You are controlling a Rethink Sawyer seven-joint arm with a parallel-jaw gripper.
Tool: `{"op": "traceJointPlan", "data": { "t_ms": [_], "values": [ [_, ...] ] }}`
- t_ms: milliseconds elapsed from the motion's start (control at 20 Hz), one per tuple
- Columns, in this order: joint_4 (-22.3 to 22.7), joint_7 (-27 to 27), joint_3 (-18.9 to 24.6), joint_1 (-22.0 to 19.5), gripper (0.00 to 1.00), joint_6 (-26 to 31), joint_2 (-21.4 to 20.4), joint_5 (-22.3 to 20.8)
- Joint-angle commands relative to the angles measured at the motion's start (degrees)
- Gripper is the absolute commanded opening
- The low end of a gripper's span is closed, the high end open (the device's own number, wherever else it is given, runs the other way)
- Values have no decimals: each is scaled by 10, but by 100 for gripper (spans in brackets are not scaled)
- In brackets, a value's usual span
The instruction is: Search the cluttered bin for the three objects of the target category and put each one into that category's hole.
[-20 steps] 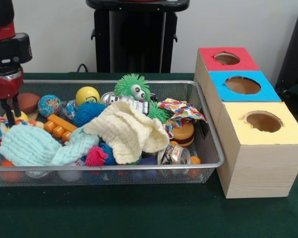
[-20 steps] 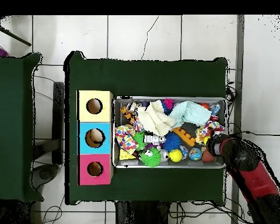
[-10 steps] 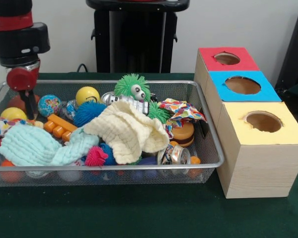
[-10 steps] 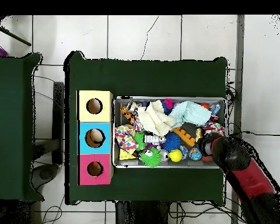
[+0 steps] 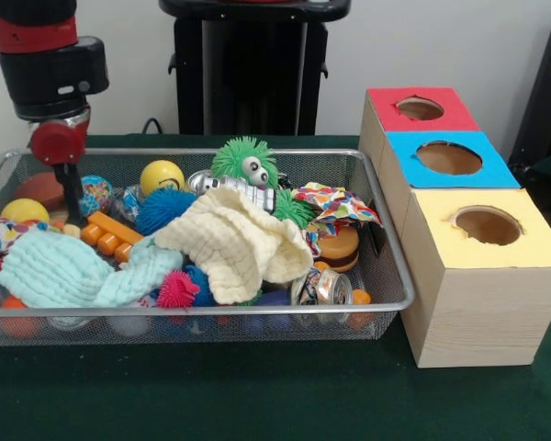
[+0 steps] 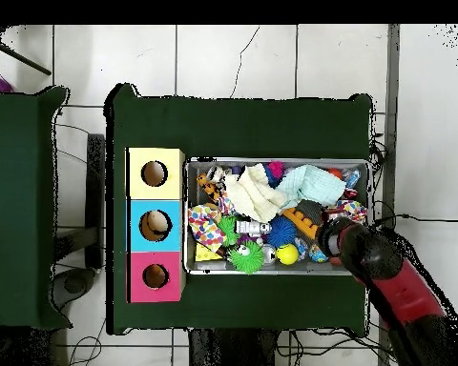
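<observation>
A wire mesh bin (image 5: 386,239) holds a heap of toys and cloths. My gripper (image 5: 72,197) hangs over its left end in the front view, just left of a globe-patterned ball (image 5: 95,191) and above orange blocks (image 5: 108,233). Nothing hangs from it. A yellow ball (image 5: 162,175), a second yellow ball (image 5: 22,209), a brown ball (image 5: 40,187) and a blue spiky ball (image 5: 161,209) lie nearby. In the overhead view the gripper (image 6: 332,235) is over the right part of the bin (image 6: 276,161). Three boxes with holes stand beside the bin: red (image 5: 418,110), blue (image 5: 450,158), yellow (image 5: 487,225).
A cream cloth (image 5: 234,243) and a mint cloth (image 5: 60,271) cover part of the heap. A green fuzzy toy (image 5: 245,161), a toy burger (image 5: 338,246), a can (image 5: 321,287) and patterned paper (image 5: 335,204) lie toward the boxes. Something tan shows inside the blue box's hole (image 6: 156,225).
The arm has moved along the bin's left end toward the middle, from beside the brown ball to next to the globe-patterned ball. The toys have not shifted.
</observation>
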Motion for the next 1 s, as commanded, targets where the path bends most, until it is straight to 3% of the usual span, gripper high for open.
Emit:
{"op": "traceJointPlan", "data": {
  "t_ms": [50,350,600,800,1000],
  "values": [
    [-37,13,52,-37,100,-27,90,-10],
    [-52,2,59,-50,100,-38,111,-24],
    [-39,18,60,-47,100,-71,115,-30],
    [-54,2,55,-50,100,-55,113,-37],
    [-61,-15,37,-48,100,-7,77,-45]
  ]
}}
